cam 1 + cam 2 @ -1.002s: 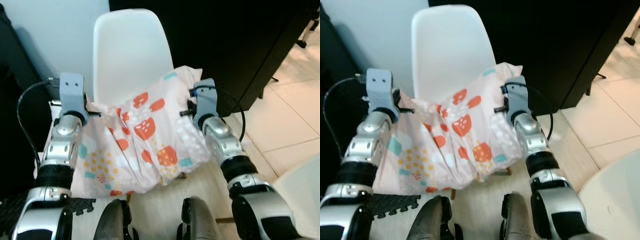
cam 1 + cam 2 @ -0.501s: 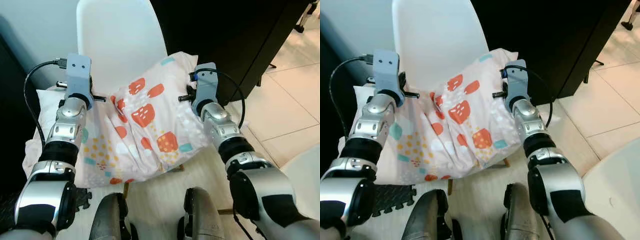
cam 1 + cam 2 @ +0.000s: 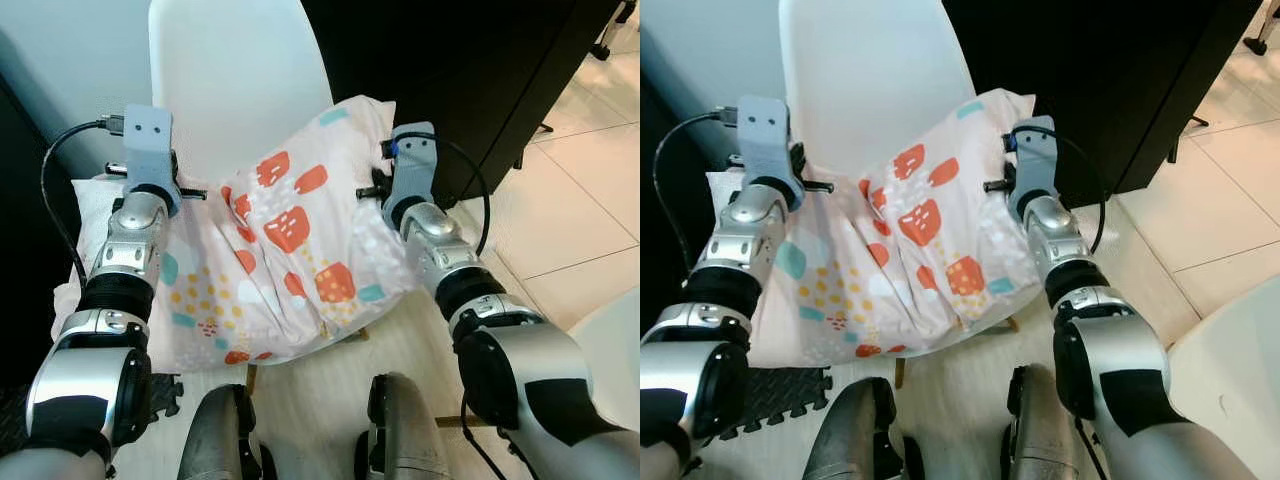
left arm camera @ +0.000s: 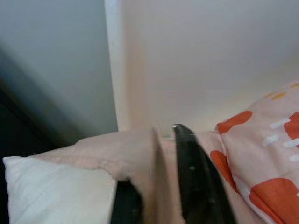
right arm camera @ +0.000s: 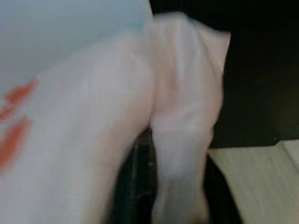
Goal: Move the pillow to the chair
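Pillow (image 3: 290,265) lies on the chair (image 3: 240,85) seat, left hand (image 4: 156,186) and right hand (image 5: 161,186) each pinching a corner (fabric bunched); settle it squarely against the chair's backrest before letting go.

Black cabinet (image 3: 470,70), tile floor (image 3: 590,210), foam mat (image 3: 780,392)

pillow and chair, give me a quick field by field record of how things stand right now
pillow: pale pink fabric pillow with orange, teal and yellow prints, lying over the chair seat, bunched in the middle
chair: white moulded plastic chair, backrest upright behind the pillow
left gripper: left gripper pinching the pillow's edge, fabric between its black fingers
right gripper: right gripper gripping a fold at the pillow's opposite edge
other: pillow's white end beside the left arm
floor: pale tiled floor
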`<state>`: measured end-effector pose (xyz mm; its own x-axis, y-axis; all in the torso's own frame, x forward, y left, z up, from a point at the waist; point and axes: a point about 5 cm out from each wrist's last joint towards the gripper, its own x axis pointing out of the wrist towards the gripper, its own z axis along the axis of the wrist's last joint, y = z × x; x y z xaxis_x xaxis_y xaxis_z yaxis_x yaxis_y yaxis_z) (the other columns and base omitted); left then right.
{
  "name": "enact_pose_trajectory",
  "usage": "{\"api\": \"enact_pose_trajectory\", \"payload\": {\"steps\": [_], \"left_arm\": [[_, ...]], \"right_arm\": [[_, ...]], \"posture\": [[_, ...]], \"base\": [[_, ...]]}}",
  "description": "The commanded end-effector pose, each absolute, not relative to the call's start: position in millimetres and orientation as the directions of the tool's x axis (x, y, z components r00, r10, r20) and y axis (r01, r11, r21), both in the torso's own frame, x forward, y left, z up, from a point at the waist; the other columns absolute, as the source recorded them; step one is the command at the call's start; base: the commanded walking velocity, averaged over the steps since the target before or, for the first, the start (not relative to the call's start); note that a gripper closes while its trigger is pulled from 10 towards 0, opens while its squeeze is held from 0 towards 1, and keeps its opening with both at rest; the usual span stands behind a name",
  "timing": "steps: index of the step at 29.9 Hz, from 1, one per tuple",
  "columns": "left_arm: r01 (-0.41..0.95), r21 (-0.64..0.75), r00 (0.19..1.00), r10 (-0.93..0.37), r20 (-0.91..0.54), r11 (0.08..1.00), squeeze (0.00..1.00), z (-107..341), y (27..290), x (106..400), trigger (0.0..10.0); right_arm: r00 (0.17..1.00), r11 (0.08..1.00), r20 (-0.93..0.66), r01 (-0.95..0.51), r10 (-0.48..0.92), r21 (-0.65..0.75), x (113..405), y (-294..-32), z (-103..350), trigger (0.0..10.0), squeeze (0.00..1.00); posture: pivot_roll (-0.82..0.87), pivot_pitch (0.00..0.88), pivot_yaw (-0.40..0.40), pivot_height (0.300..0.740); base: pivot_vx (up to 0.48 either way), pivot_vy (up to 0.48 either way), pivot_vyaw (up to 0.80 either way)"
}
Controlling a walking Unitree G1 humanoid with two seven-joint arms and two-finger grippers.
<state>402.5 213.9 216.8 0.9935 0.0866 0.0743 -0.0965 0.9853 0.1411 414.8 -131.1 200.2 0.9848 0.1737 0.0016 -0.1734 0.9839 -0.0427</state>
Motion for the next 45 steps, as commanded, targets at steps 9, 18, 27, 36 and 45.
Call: {"api": "enact_pose_trajectory", "payload": {"steps": [9, 18, 27, 36, 45], "left_arm": [[-0.144, 0.118, 0.984, 0.130, 0.119, 0.982, 1.00, 218.7, 218.2, 400.9, 10.0], [-0.284, 0.031, 0.895, 0.253, 0.367, 0.958, 0.00, 295.7, 249.9, 381.7, 10.0], [-0.152, 0.231, 0.987, 0.159, -0.014, 0.961, 0.00, 233.4, 264.8, 321.5, 10.0], [-0.132, 0.268, 0.937, 0.208, -0.281, 0.954, 0.00, 140.1, 275.6, 266.8, 10.0], [-0.507, 0.347, 0.809, 0.574, -0.124, 0.789, 0.00, 177.4, 334.5, 248.4, 10.0]], "right_arm": [[0.996, 0.989, 0.056, 0.070, -0.063, -0.134, 416.3, -158.2, 207.6, 10.0, 1.00], [0.991, 0.998, 0.133, 0.035, -0.028, -0.047, 421.6, -159.4, 237.8, 10.0, 0.00], [0.979, 0.968, 0.038, -0.190, 0.198, -0.163, 416.8, -135.6, 213.0, 10.0, 0.00], [0.973, 0.958, -0.027, -0.231, 0.230, -0.171, 410.2, -129.2, 187.1, 10.0, 0.00], [0.958, 0.944, -0.042, -0.287, 0.284, -0.162, 408.3, -124.2, 183.6, 10.0, 0.00]], "posture": [[0.06, 0.237, -0.032, 0.582], [0.06, 0.229, -0.018, 0.582], [0.09, 0.233, -0.008, 0.582], [0.08, 0.229, -0.007, 0.582], [0.09, 0.227, -0.007, 0.582]], "base": [[0.000, 0.000, 0.00], [0.000, 0.000, 0.00], [0.000, 0.000, 0.00], [0.000, 0.000, 0.00], [0.000, 0.000, 0.00]]}}
